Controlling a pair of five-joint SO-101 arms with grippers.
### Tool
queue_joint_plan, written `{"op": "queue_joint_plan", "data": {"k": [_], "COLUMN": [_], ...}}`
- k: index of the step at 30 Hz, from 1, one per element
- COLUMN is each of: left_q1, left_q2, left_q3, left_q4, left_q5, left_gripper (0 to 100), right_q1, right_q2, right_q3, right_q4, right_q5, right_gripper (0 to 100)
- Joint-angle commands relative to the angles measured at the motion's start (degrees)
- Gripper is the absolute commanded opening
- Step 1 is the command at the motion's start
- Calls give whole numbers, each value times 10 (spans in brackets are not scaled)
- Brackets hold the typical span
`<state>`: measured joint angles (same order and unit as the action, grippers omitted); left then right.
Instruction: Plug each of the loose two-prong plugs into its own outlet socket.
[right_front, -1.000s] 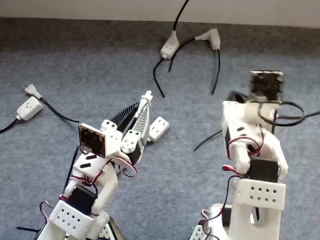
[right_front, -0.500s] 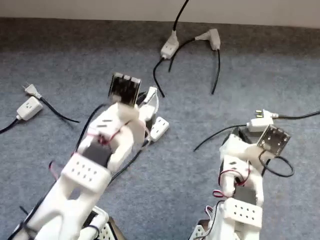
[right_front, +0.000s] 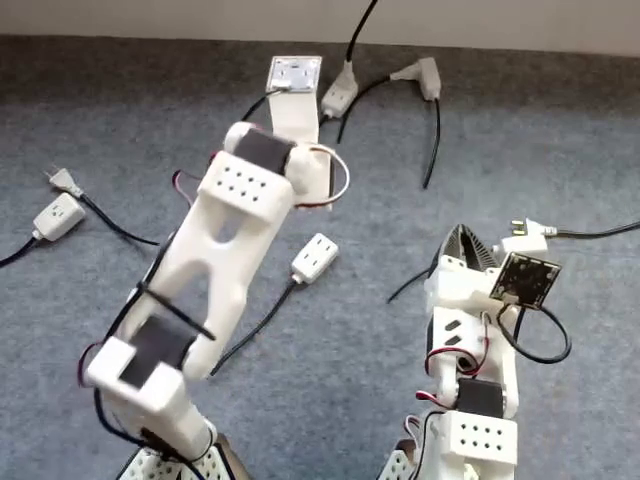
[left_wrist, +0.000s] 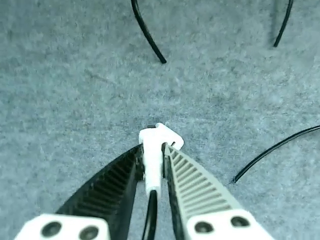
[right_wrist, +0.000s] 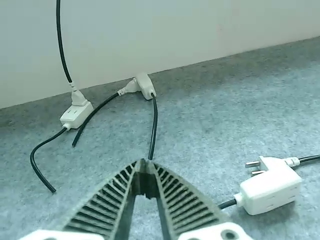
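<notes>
The left gripper (left_wrist: 153, 150) is clamping a white plug (left_wrist: 159, 136) between its black finger and its white finger, with the plug's black cord (left_wrist: 151, 215) running back between them. It is hanging over the middle socket near two loose black cable ends. In the high view the left arm (right_front: 230, 230) is stretching far across the table toward the back wall. Its wrist is sitting just beside the far socket (right_front: 340, 95), which is carrying a plug on a cord rising up the wall. Another socket with a plug (right_front: 425, 75) in it is lying near that socket, its cord trailing back toward the arms. The right gripper (right_wrist: 146, 167) is pressing its fingers together on nothing, low over the table with its arm folded close to its base. Just beside it, a pronged plug (right_wrist: 267, 164) is lying with its two prongs bare, right against a near socket block (right_wrist: 270, 192); whether the two are touching is unclear. A middle socket (right_front: 315, 255) is lying between the two arms, its cord running under the left arm. At the left edge of the table, a small plug (right_front: 65, 180) is lying unplugged just beside an edge socket (right_front: 57, 215).
</notes>
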<state>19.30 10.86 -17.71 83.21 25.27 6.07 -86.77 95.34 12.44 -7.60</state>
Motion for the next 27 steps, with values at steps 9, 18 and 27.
{"op": "queue_joint_plan", "data": {"k": [9,18,27], "left_q1": [24,57,9], "left_q2": [119,124,124], "left_q3": [-211,-186,-126], "left_q4": [146,172,117], "left_q5": [233,247,472], "left_gripper": [8,8,8], "right_q1": [-20,-25,-29], "right_q2": [-10,-10,-10], "right_q3": [80,81,81], "right_q4": [1,1,0], "right_q5": [11,12,12], "right_gripper": [8,8,8]}}
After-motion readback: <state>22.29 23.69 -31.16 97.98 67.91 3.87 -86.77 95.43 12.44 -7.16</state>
